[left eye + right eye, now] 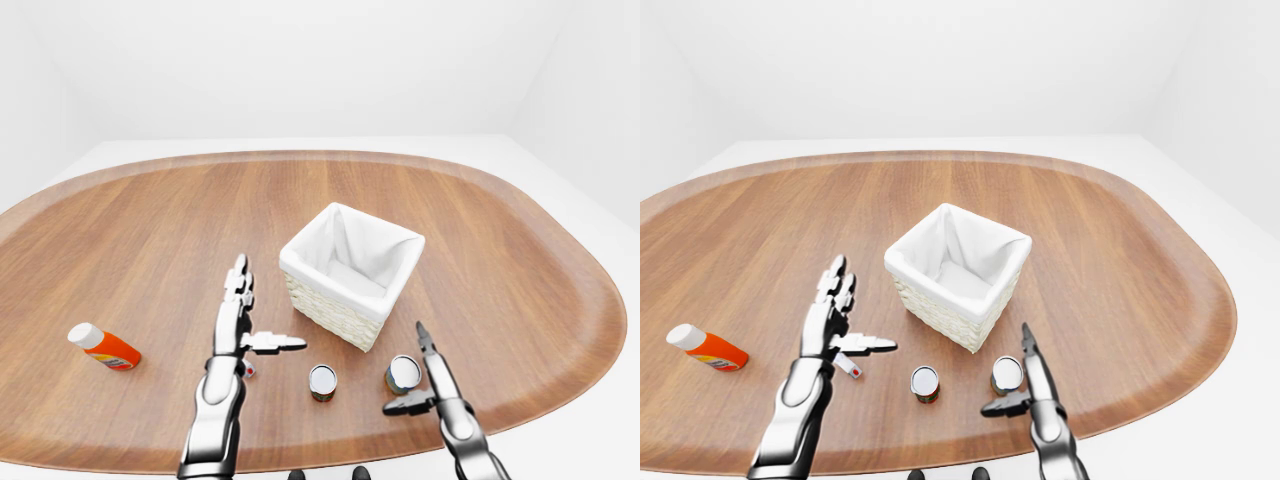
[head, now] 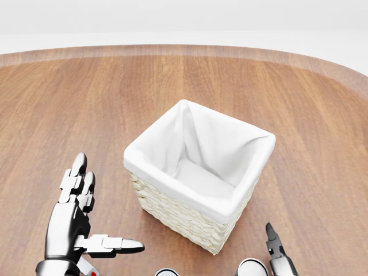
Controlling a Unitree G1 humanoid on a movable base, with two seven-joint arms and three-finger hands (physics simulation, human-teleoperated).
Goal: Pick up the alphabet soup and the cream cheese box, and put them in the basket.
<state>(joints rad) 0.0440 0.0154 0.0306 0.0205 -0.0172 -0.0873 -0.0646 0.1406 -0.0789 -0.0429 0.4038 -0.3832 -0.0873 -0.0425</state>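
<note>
While both hands spread, no can [image 1: 925, 383] label reads clearly.

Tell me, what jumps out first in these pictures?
A white-lined wicker basket stands mid-table, empty. Below it in the left-eye view, two cans stand between the open left hand and right hand. An orange bottle lies far left.

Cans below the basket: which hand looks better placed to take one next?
Probably the right hand: open, its fingers stand right beside the right-hand can, which lies below the basket. The left hand is also open but hovers farther from the middle can. Labels are unreadable.
</note>
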